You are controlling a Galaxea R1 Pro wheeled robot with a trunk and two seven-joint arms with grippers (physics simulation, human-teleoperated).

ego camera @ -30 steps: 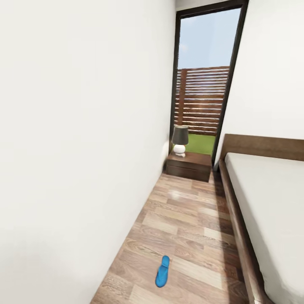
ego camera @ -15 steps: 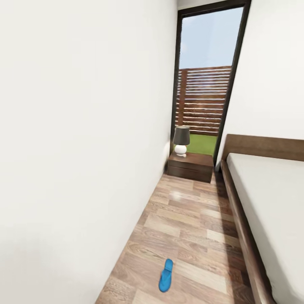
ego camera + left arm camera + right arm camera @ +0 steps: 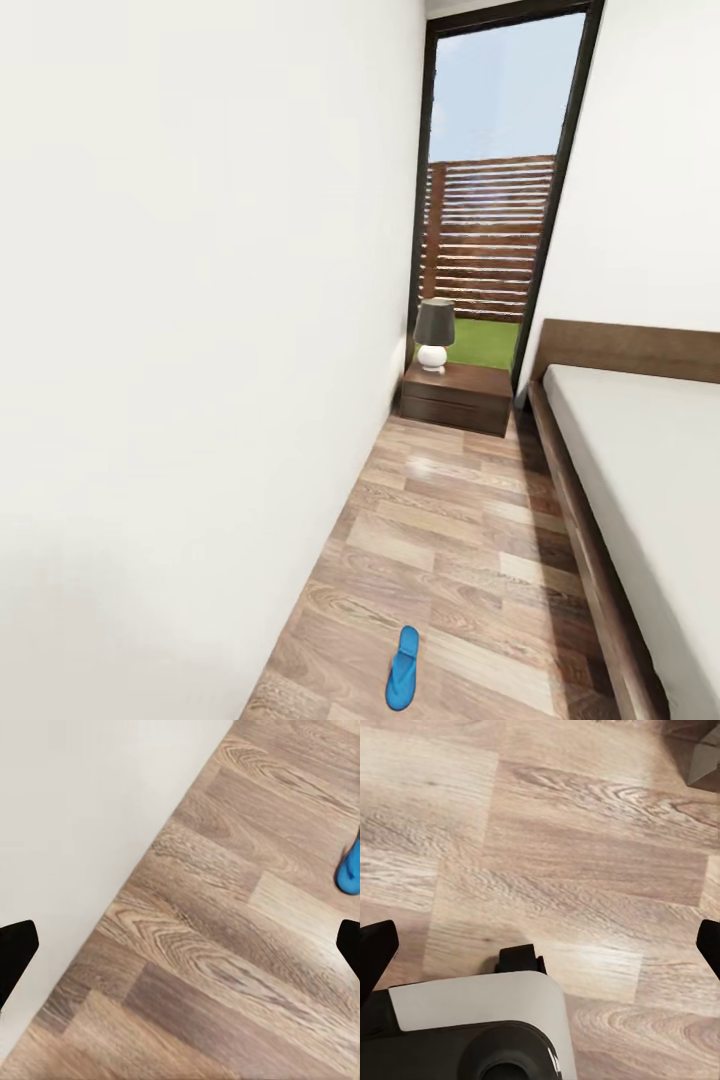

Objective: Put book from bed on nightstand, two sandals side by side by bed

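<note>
Sensibly, with the bright blue flip-flop sandal (image 3: 403, 668) lying on the light-brown wood-plank floor (image 3: 450, 520) between white wall and bed (image 3: 640, 470), both pincers hang spread and empty, so roll closer before reaching down.

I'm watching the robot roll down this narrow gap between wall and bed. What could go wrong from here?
The sandal lies on the floor in the path, so the base might run over or push it. The aisle between the wall and the bed is tight, so an arm could scrape either. The left pincer is open with floor between its fingertips, the sandal off to one side.
</note>
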